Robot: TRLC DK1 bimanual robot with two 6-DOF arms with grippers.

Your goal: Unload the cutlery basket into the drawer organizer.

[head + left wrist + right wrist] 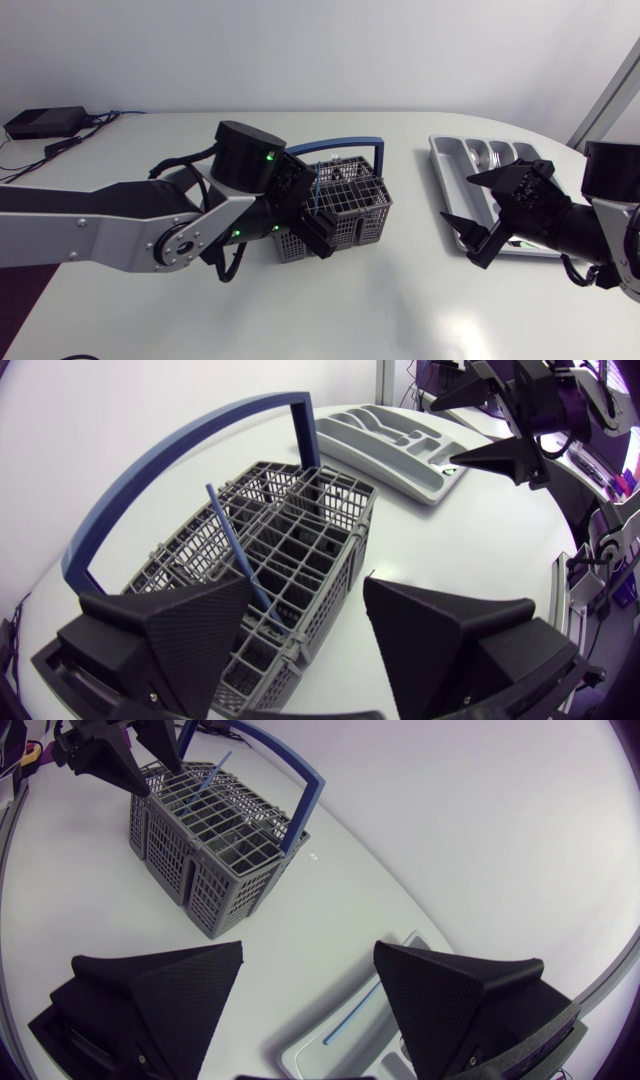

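The grey cutlery basket [345, 210], with its blue handle [340, 143], stands at the middle of the surface [400, 310]. The drawer organizer [452, 165] lies apart from it at 3 o'clock. The left arm [100, 225] comes in from 9 o'clock. The left jaws are spread wide above the basket's 7 o'clock corner and hold nothing. 1 thin blue stick [232, 540] leans in the basket and rises between them. The right arm [600, 220] enters from 3 o'clock. The right jaws are wide and empty over the organizer, where 1 thin blue piece [352, 1013] lies in a compartment.
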